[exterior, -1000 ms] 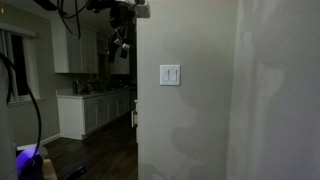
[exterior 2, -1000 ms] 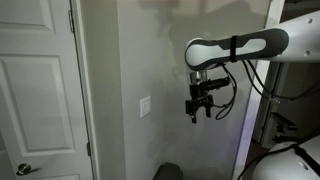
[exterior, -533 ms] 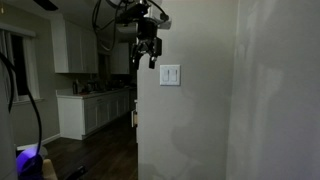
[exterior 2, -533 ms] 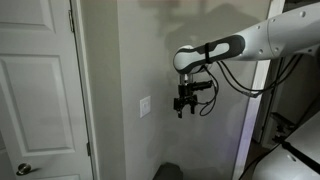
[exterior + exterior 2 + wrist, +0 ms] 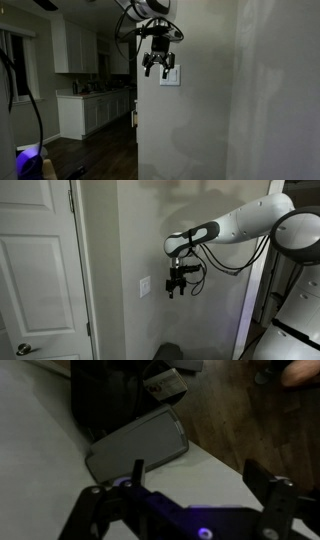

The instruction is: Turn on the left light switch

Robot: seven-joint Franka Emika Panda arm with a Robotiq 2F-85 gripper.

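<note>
**A:** Where is your left light switch (image 5: 166, 81)?

**B:** In an exterior view it sits in the upper middle of the frame, on the left half of the white wall plate (image 5: 174, 80). Your gripper (image 5: 158, 70) hangs right in front of it, so only the rocker's lower part shows.

**A:** And from the side?

**B:** In an exterior view the plate is left of centre on the wall (image 5: 110, 240). The gripper (image 5: 176, 289) is just to its right, with a sliver of bare wall between them. The two rockers are too small there to tell apart.

**A:** The jaws?

**B:** They are spread apart and hold nothing. In the wrist view the dark fingers (image 5: 136, 468) stand wide across the lower frame. You cannot tell whether a fingertip touches the rocker
</note>
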